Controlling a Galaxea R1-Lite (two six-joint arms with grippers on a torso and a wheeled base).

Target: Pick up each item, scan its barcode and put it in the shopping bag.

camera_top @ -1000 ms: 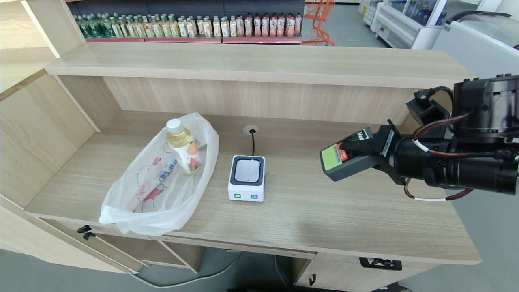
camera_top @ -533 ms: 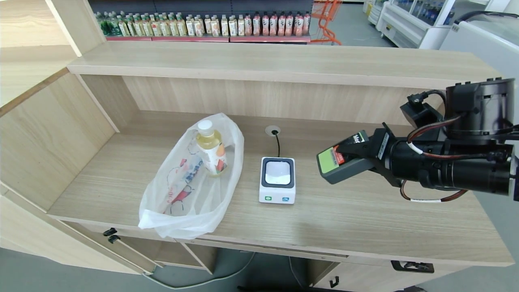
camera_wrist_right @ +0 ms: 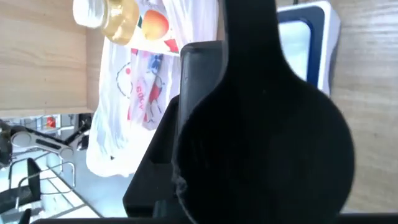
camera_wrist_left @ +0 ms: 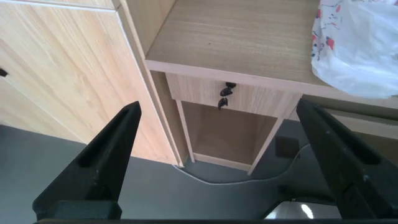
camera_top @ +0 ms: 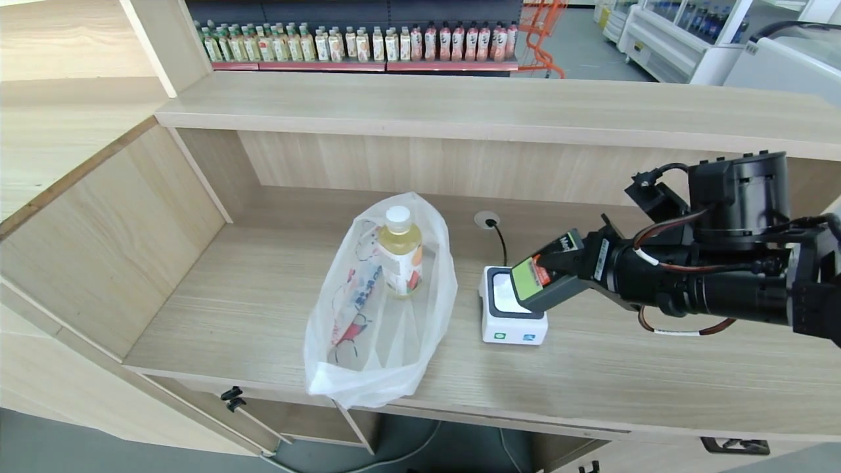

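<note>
A dark box with a green face is held right of centre in the head view, clamped at its near end by the right gripper, whose fingers are closed on it. The box is seen overlapping the upper right corner of the white scanner, which stands on the counter. At mid-frame the shopping bag lies open, with a bottle standing upright inside it.

A failed scan is judged the main risk. No barcode can be made out on the box, so it cannot be told which face is turned to the scanner's window. Because the box is gripped at one end, it could be tilted or slip. On the way to the bag, the limp rim could be snagged or the bottle knocked over if the box is carried too low.

In the right wrist view, the scanner's window is seen past the edge of the box, a line-up that the head view gives less directly. In the left wrist view, the left gripper is seen with fingers spread wide and nothing between them, below the counter's front edge beside the cabinet.
</note>
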